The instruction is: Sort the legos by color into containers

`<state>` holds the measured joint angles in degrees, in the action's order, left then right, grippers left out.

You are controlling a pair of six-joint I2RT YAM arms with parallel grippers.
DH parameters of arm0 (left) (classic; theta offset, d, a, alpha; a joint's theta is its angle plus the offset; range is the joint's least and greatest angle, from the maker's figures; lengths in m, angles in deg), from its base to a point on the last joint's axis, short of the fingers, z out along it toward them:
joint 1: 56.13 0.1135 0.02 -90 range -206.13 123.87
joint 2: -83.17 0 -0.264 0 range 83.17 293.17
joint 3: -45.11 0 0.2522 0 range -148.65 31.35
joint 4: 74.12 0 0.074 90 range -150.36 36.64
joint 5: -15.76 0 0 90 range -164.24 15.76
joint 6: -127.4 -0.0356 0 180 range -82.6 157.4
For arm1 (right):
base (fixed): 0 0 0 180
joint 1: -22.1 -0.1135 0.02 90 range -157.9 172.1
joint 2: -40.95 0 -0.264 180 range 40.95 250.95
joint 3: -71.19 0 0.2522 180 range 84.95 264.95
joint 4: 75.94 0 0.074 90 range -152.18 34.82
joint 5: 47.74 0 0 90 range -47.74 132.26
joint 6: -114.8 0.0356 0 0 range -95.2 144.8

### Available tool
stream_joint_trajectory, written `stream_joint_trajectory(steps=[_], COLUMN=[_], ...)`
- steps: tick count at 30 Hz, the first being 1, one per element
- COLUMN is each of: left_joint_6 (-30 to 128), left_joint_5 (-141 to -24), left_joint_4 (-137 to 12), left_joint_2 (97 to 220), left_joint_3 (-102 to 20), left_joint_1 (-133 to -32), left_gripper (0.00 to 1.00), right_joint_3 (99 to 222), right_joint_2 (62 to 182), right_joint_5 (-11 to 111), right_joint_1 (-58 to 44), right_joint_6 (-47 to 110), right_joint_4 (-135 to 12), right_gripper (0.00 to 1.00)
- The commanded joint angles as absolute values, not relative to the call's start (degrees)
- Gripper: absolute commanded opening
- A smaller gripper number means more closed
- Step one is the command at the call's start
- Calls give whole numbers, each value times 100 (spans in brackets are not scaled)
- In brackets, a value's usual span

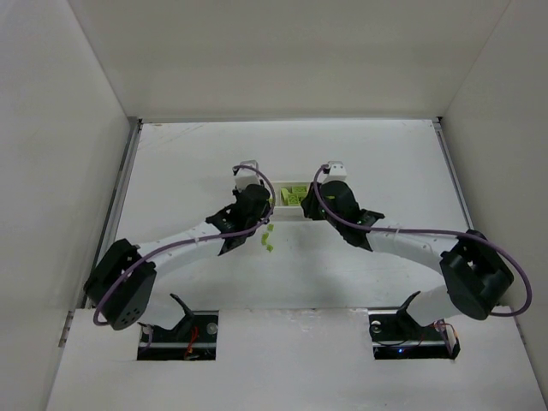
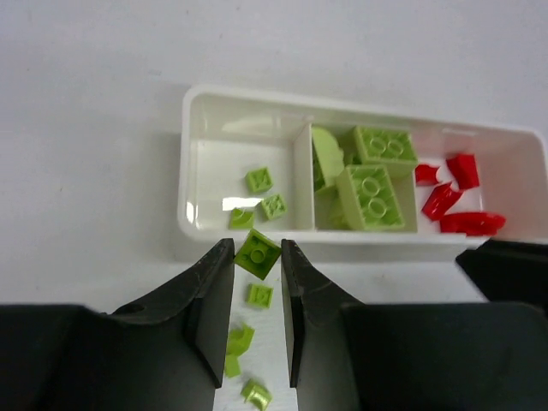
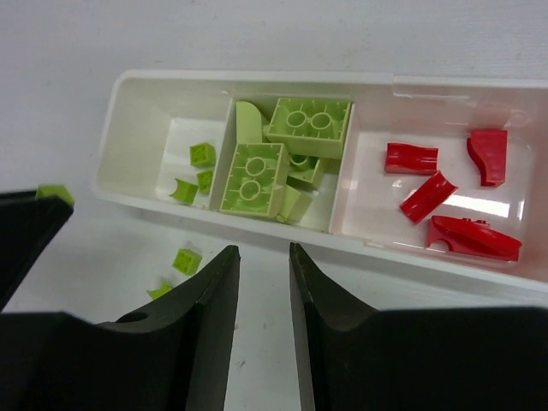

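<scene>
While loose green legos [image 1: 268, 241] are scattered on the table [image 1: 188, 163] just before the white tray [image 1: 287, 215], both arms are seen at it from above. At the left wrist, a lime brick [image 2: 257, 255] is pinched by the left gripper [image 2: 257, 247] just short of the near wall. It is best lifted over the rim and released among greens, clear of the red pieces [image 2: 454, 193]. At the right wrist, the right gripper [image 3: 263, 253] is shown parted, empty.

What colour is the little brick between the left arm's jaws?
Lime green. The brick shows best in the left wrist view.
</scene>
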<state>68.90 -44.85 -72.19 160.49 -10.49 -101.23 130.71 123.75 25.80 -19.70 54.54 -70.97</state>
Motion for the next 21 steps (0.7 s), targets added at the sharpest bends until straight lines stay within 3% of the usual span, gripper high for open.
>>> stream_joint_trajectory(steps=[1,7,11,15,21], left_joint_6=[6649,6578,6552,6517,6675], left_joint_5=[-4637,-4813,-4814,-4787,-4743], left_joint_4=[-7380,-7346,-7310,-7310,-7345], left_joint_2=[16480,17333,17484,17370,16519], left_joint_3=[-1662,-2304,-2446,-2394,-1771], left_joint_1=[-9915,-9651,-9616,-9581,-9344], left_gripper=[17,22,33,43,44], right_joint_3=[13206,13355,13504,13724,14102], right_joint_2=[12374,12461,12698,13032,13560], right_joint_5=[2741,3013,3092,3154,3242], right_joint_1=[-2100,-2539,-2795,-2918,-3243], right_joint_6=[5345,4889,4695,4668,4668], right_joint_4=[-7430,-7404,-7387,-7237,-7053], right_gripper=[35,35,36,39,44])
